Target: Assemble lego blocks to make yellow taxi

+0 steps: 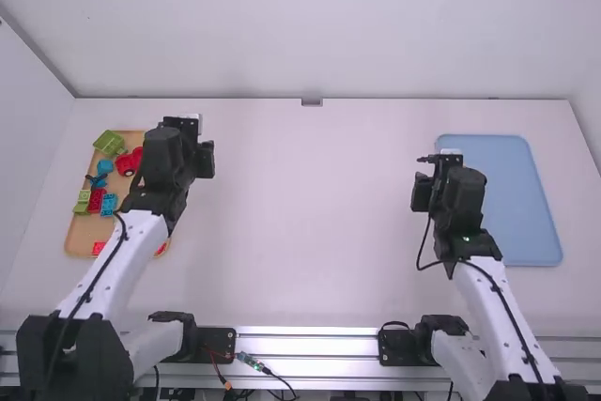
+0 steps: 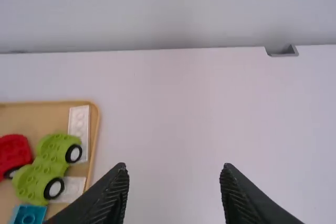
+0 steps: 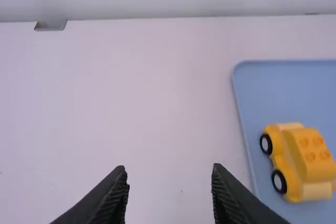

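On the tray point(image 3: 248, 98), the taxi point(image 3: 294, 181) sits upright, apparently complete. Left gripper point(image 2: 174, 166) and right gripper point(image 3: 168, 168): fingers open, empty. Avoid regrasping; if the roof point(image 3: 313, 151) proves loose, press 1 time, straight down and centred.

No text, label, number or sign can be read on any thing here, neither on the blocks nor on the arms nor the bench.

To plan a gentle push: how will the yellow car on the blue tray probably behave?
The yellow car would probably roll, since it has round wheels. It looks like plastic, so likely stiff; its low shape should resist tipping.
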